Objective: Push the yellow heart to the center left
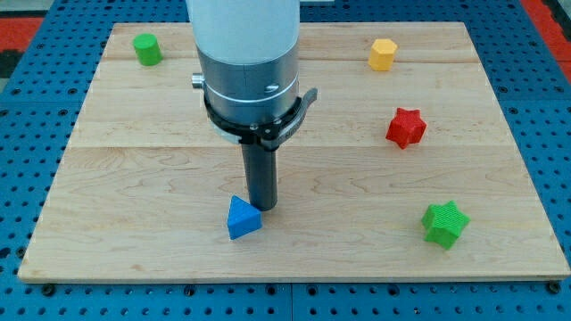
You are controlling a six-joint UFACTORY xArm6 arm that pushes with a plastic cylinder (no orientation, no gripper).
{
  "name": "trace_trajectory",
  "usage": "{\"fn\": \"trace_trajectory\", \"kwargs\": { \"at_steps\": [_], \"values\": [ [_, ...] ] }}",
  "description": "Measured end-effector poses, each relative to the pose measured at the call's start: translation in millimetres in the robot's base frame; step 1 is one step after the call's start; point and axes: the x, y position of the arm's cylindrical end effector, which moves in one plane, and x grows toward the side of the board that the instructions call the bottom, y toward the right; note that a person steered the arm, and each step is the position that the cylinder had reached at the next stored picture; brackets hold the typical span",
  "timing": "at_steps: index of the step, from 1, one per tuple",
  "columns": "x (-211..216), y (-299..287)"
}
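Closest to the lens is the front edge of the wooden board (500, 259), which runs along the bottom of the frame with a strip of blue pegboard (27, 178) showing below it and on both sides; the pegboard is cut off by the frame all round.

Next, at the lower right, sits the green star (444, 223), well apart from everything else. Slightly farther back, left of centre in the lower half, is the blue triangle (243, 218).

My tip (261, 209) stands just beside the blue triangle's upper right corner. Whether the two are touching or a sliver apart is hard to make out, because the dark rod and its shadow merge there. The rod is a single plain shaft, upright, with nothing gripped by it.

Farther back, at the right of the middle, is the red star (406, 127).

The grey and white arm housing (248, 53) rises above the rod, cut off by the top of the frame, and it hides the board behind it at the upper centre.

At the upper right lies the yellow block (382, 53), the only yellow piece in sight; from here it looks faceted and a heart shape cannot be made out. It is far from my tip. At the upper left stands the green cylinder (147, 49). Red surface (27, 22) shows in the top corners.
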Motion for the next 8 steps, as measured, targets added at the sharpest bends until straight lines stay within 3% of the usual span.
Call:
{"fn": "trace_trajectory", "kwargs": {
  "at_steps": [8],
  "values": [
    [-40.8,8.6]
  ]
}}
